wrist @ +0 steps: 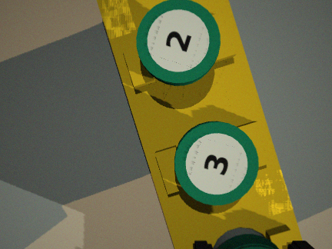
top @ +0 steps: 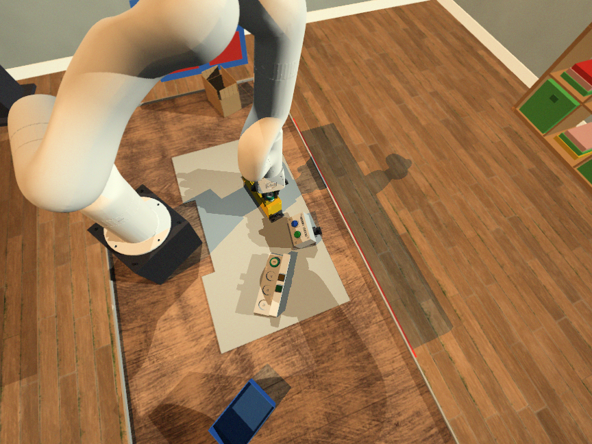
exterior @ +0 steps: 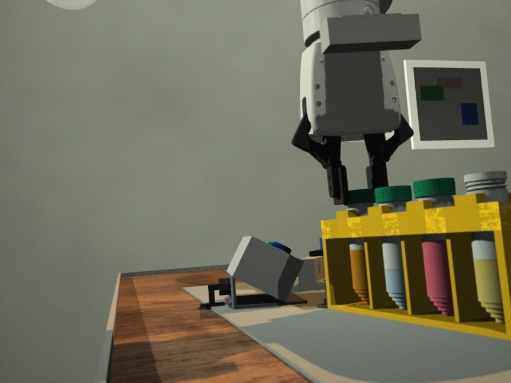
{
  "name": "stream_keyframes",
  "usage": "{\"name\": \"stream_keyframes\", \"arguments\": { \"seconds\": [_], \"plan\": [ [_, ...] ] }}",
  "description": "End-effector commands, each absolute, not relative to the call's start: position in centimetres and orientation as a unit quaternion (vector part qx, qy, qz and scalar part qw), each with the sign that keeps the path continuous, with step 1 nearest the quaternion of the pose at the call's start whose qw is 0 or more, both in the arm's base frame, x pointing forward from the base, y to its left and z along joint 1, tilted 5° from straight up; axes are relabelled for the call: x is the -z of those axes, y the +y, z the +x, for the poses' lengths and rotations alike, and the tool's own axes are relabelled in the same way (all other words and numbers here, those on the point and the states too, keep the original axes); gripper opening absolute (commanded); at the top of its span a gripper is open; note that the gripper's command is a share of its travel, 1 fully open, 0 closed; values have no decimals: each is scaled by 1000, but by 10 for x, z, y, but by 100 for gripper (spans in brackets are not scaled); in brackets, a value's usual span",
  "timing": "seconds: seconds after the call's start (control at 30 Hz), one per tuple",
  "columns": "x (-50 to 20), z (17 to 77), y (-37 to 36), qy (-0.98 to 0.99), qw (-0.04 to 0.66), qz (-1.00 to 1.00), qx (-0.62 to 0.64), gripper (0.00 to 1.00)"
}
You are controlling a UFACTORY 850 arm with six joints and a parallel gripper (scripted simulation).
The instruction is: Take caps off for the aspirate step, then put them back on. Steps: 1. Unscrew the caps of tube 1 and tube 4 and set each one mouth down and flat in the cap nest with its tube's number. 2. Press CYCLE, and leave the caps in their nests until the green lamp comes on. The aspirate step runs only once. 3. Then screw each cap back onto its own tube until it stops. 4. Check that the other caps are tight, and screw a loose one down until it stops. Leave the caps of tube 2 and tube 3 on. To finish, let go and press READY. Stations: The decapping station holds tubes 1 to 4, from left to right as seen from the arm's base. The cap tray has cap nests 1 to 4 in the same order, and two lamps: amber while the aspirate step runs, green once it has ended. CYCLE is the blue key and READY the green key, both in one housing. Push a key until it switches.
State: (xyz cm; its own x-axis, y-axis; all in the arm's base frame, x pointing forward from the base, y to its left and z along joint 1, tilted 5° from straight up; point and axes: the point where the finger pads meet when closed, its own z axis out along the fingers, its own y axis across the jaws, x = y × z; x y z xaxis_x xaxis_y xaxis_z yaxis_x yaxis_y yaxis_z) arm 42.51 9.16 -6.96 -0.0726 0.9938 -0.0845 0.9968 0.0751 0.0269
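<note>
The yellow decapping station (exterior: pixel 416 255) holds several tubes. Tube 1 (exterior: pixel 485 183) at the right end has bare grey threads and no cap. Its green cap (top: pixel 273 261) lies in a nest of the cap tray (top: pixel 272 284). Caps 2 (wrist: pixel 177 41) and 3 (wrist: pixel 216 163) sit on their tubes. My gripper (exterior: pixel 359 191) points straight down over tube 4 at the left end, with a finger against each side of its green cap (exterior: pixel 361 194). That cap shows at the bottom edge of the wrist view (wrist: pixel 246 240) between the black fingertips.
The grey key housing (top: pixel 301 230) with the blue key (top: pixel 294 223) and the green key (top: pixel 297 233) stands between the station and the tray. A cardboard box (top: pixel 220 90) is at the back, a blue bin (top: pixel 242 413) at the front, and the arm's base (top: pixel 138 229) at the left.
</note>
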Motion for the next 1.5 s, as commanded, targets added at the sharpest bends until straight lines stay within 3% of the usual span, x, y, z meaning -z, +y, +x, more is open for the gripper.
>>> {"name": "stream_keyframes", "arguments": {
  "seconds": [0.0, 0.43, 0.8, 1.1, 1.13, 1.47],
  "plan": [
    [69, 425, 92, 731, 43, 681, 4, 0],
    [69, 425, 92, 748, 43, 662, 5, 0],
    [69, 425, 92, 900, 40, 435, 16, 0],
    [69, 425, 92, 902, 40, 429, 17, 0],
    [69, 425, 92, 902, 40, 429, 17, 46],
    [69, 425, 92, 902, 40, 429, 17, 46]
  ]
}}
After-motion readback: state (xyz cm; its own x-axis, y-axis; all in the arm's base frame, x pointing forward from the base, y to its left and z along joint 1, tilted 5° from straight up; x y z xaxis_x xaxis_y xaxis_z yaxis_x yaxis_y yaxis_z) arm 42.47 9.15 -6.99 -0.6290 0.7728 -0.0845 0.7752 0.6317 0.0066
